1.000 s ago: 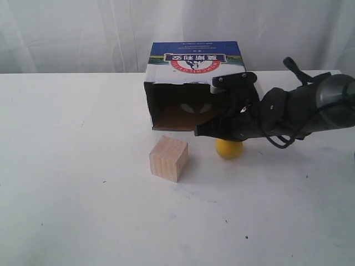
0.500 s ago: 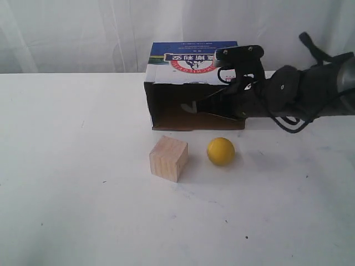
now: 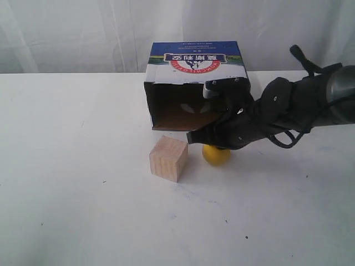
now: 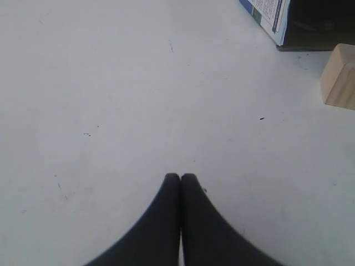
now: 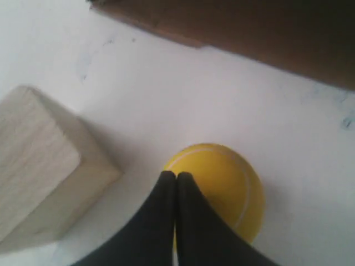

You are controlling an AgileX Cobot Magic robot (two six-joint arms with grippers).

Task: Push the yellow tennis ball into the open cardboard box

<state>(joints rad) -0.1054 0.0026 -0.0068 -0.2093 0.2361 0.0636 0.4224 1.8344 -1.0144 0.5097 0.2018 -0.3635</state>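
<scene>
The yellow tennis ball (image 3: 216,154) (image 5: 222,183) rests on the white table just in front of the open cardboard box (image 3: 194,91), whose dark opening faces the camera. My right gripper (image 3: 194,136) (image 5: 176,176) is shut, its tips lying over the ball's top on the side toward the wooden cube. The box's brown floor edge (image 5: 233,27) lies a short way beyond the ball. My left gripper (image 4: 180,177) is shut with nothing in it, hovering over bare table; it does not appear in the exterior view.
A pale wooden cube (image 3: 168,158) (image 5: 39,160) (image 4: 339,77) stands just left of the ball, in front of the box's left half. A white curtain hangs behind the table (image 3: 83,194).
The right gripper rose up to the box's top half a second ago, then dropped back onto the ball. The ball has shifted slightly left, toward the cube.
</scene>
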